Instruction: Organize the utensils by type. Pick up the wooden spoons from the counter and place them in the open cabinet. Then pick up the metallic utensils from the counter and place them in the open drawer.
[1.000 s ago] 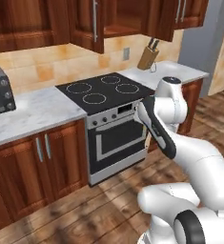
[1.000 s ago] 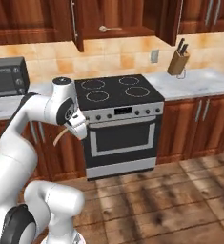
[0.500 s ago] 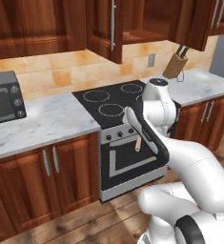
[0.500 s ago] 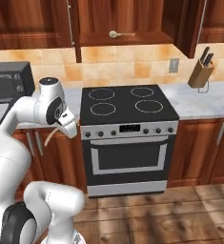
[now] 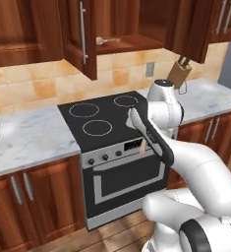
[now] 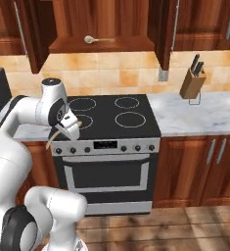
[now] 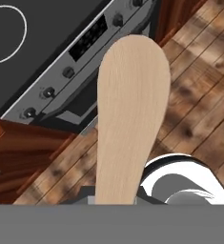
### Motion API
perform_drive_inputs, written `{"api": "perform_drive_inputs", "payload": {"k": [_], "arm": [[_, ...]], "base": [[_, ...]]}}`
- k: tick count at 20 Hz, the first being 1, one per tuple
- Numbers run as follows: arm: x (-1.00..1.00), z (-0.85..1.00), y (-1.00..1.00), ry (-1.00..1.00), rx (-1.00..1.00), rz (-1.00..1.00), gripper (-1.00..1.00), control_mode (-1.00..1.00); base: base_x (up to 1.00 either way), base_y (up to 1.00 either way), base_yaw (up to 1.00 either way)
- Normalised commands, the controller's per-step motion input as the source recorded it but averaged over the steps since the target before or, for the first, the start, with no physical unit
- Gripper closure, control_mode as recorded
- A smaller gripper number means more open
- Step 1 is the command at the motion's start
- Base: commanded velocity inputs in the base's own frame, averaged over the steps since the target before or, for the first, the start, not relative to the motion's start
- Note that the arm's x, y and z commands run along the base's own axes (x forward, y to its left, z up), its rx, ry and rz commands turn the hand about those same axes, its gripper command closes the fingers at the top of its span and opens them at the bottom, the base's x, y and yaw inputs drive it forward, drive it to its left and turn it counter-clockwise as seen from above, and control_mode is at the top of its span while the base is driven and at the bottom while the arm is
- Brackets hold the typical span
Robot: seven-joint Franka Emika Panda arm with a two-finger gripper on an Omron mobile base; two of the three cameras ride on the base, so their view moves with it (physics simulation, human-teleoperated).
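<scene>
Above the stove (image 6: 106, 117), the cabinet (image 6: 102, 44) waits open; our gripper (image 6: 71, 126), clamped on a wooden spoon (image 7: 130, 119), could clip its shelf edge.

Held wooden spoon (image 7: 130, 119): light tan, smooth oval bowl, slim handle; clamped in the closed jaws, handle end slanting down from the hand, hanging in front of the oven's control panel, above the wood floor.
Second wooden spoon (image 6: 98, 39): pale tan, lying flat on the cabinet shelf, bowl to the left.
Cabinet (image 6: 99, 46): dark reddish-brown, doors open, above the stove.
</scene>
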Motion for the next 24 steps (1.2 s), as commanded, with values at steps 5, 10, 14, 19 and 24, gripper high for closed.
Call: {"api": "perform_drive_inputs", "payload": {"k": [5,10,14,19,24], "arm": [[0.00,0.00,0.00,0.00,0.00,0.00,1.00,1.00],[0.00,0.00,0.00,0.00,0.00,0.00,1.00,1.00],[0.00,0.00,0.00,0.00,0.00,0.00,1.00,1.00],[0.00,0.00,0.00,0.00,0.00,0.00,1.00,1.00],[0.00,0.00,0.00,0.00,0.00,0.00,1.00,1.00]], "base": [[0.62,-0.51,0.22],[0.85,-0.33,0.25],[0.91,-0.27,0.22],[0.86,-0.24,0.25],[0.69,-0.15,0.28]]}}
